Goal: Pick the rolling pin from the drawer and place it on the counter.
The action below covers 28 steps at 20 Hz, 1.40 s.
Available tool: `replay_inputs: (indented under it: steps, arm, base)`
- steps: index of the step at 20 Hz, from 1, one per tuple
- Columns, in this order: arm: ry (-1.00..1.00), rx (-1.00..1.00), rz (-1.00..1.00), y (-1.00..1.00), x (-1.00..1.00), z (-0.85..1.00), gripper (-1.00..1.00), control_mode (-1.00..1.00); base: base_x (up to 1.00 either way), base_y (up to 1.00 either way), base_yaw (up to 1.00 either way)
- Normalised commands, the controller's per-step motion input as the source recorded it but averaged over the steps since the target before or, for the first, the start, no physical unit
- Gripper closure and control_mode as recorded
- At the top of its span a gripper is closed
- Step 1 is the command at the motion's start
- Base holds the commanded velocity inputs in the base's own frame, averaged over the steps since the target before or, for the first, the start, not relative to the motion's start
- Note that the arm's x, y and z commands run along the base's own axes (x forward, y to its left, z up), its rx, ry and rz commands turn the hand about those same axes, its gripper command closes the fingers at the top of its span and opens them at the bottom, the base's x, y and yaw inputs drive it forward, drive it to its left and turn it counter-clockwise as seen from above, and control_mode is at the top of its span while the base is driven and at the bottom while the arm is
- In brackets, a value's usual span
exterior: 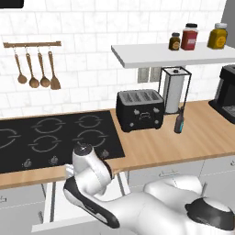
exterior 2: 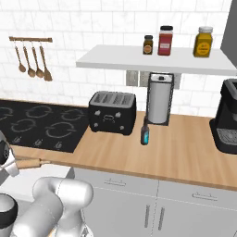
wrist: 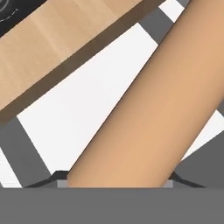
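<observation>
Kitchen: white tiled wall, long wood-grain counter (exterior: 183, 142) with a black glass cooktop (exterior: 55, 137) set into its left part.
Counter items: black four-slot toaster (exterior: 140, 110), paper towel roll in a black wire holder (exterior: 174, 92), small dark bottle (exterior: 179, 122) just in front of it, black coffee machine (exterior 2: 227, 118) at the far right.
Wall shelf: white shelf (exterior 2: 152, 60) above the toaster, carrying three jars.
Utensils: wooden spoons and a spatula on a rail (exterior: 32, 44) at upper left.
Drawer: white drawer (exterior: 50, 202) pulled out below the counter edge, under the arm.
Rolling pin: light tan rolling pin (wrist: 162, 96) lies diagonally across the hand view, very close, above the pale drawer floor; its knob end (exterior 2: 34, 162) juts out beside the counter's front edge.
Gripper: gripper (wrist: 118, 181) has its two dark tips on either side of the rolling pin's body, closed around it.
</observation>
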Motion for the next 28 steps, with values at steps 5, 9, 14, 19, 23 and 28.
replay_inputs:
  steps: [5,9,14,19,23,28]
  arm:
    - [0.01,0.04,-0.11,-0.66,0.63,0.48,1.0,-1.0]
    - [0.08,0.08,-0.06,-0.92,1.0,0.19,1.0,-1.0]
    - [0.08,0.06,-0.07,-1.0,1.0,0.0,1.0,-1.0]
    - [0.03,0.04,-0.03,-1.0,0.71,0.0,1.0,-1.0]
    - [0.0,0.04,0.0,-0.76,0.44,-0.04,1.0,-1.0]
    - [0.03,0.01,0.0,-0.58,0.46,-0.26,1.0,-1.0]
  base:
    - [0.0,0.0,0.0]
    - [0.0,0.0,0.0]
    - [0.0,0.0,0.0]
    - [0.0,0.0,0.0]
    - [0.0,0.0,0.0]
    - [0.0,0.0,0.0]
